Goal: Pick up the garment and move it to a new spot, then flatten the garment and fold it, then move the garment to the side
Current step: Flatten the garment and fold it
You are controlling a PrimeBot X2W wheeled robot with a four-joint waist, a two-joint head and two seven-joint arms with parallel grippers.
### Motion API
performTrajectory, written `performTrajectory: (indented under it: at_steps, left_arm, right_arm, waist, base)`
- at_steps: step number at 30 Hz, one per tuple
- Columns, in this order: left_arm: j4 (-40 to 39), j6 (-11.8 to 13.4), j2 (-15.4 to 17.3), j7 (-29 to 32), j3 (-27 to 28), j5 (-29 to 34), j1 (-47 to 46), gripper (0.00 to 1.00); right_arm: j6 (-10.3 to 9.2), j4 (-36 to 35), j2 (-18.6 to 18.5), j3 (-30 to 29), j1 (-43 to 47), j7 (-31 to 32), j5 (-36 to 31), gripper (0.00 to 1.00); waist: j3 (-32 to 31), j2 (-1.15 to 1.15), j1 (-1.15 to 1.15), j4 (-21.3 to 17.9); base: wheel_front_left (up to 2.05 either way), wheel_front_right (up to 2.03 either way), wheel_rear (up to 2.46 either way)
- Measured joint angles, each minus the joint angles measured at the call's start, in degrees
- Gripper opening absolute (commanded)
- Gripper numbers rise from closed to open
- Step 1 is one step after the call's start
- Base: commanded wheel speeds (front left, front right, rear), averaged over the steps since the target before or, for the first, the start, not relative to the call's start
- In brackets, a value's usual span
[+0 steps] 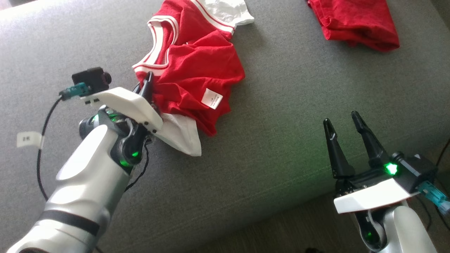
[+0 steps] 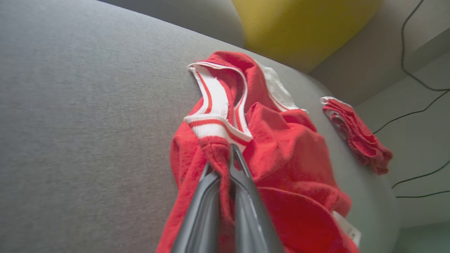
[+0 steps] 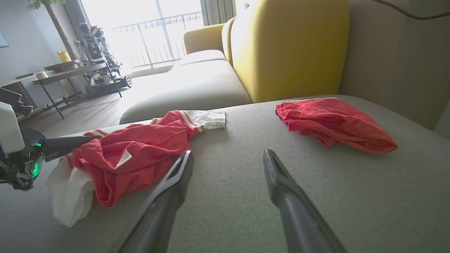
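A crumpled red garment point(image 1: 197, 66) with white sleeves and a red-and-white striped collar lies on the grey sofa seat point(image 1: 281, 147). My left gripper point(image 1: 147, 79) is shut on a fold of its red cloth just below the collar point(image 2: 214, 116); in the left wrist view the two fingers meet with the cloth pinched between them point(image 2: 228, 153). The garment point(image 3: 140, 151) also lies at the left of the right wrist view, with the left gripper point(image 3: 70, 142) at its edge. My right gripper point(image 1: 342, 117) stands open over bare seat to the right, nothing between its fingers point(image 3: 175, 175).
A second red garment point(image 1: 355, 21) lies bunched at the far right of the seat. A yellow backrest point(image 3: 288, 45) rises behind it. The seat's front edge runs near my right gripper, with floor and black cables point(image 2: 418, 112) beyond.
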Motion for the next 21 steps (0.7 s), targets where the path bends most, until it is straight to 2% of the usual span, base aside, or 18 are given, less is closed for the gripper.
performTrajectory:
  at_steps: [4, 7, 9, 13, 15, 17, 21]
  left_arm:
    - [-2.6, -2.7, -1.4, 5.0, 2.5, -6.3, -0.8, 0.0]
    - [-6.7, -2.2, -2.5, 10.4, 4.9, -11.0, -3.9, 0.0]
    - [-10.0, 0.0, -3.7, 13.6, 7.2, -14.4, -7.1, 0.0]
    - [-15.9, 7.3, -7.3, 17.7, 11.4, -20.6, -14.9, 0.0]
    - [-17.6, 10.2, -8.4, 18.1, 11.5, -21.1, -18.6, 0.0]
    - [-18.6, 12.1, -9.4, 17.7, 11.7, -21.4, -22.1, 0.0]
    - [-18.2, 12.9, -10.6, 13.7, 13.0, -24.1, -29.7, 0.0]
  right_arm:
    - [0.0, 0.3, 0.0, -0.1, 0.0, 0.0, 0.0, 1.0]
    - [0.0, 0.3, 0.0, 0.2, 0.0, 0.0, 0.8, 1.0]
    - [0.0, 0.3, 0.0, 0.4, 0.0, 0.0, 1.6, 1.0]
    - [-0.01, 0.5, 0.0, 1.5, 0.0, 0.0, 3.6, 1.0]
    - [0.0, 0.6, 0.0, 2.1, 0.0, 0.0, 4.5, 1.0]
    - [0.0, 0.7, 0.0, 2.4, 0.1, 0.0, 5.3, 1.0]
    - [-0.01, 0.6, 0.0, 3.0, 0.1, 0.0, 5.6, 1.0]
  waist:
    - [-1.0, 0.0, 0.0, 0.0]
    - [-1.7, 0.0, 0.0, -0.2]
    - [-2.2, 0.0, 0.0, -0.6]
    - [-3.0, 0.0, 0.0, -2.4]
    - [-3.5, 0.0, 0.0, -3.6]
    - [-3.9, 0.0, 0.0, -5.1]
    - [-4.9, 0.0, 0.0, -7.7]
  base:
    - [0.0, 0.0, 0.0]
    - [0.0, 0.0, 0.0]
    - [0.0, 0.0, 0.0]
    - [0.0, 0.0, 0.0]
    - [0.0, 0.0, 0.0]
    - [0.0, 0.0, 0.0]
    - [0.0, 0.0, 0.0]
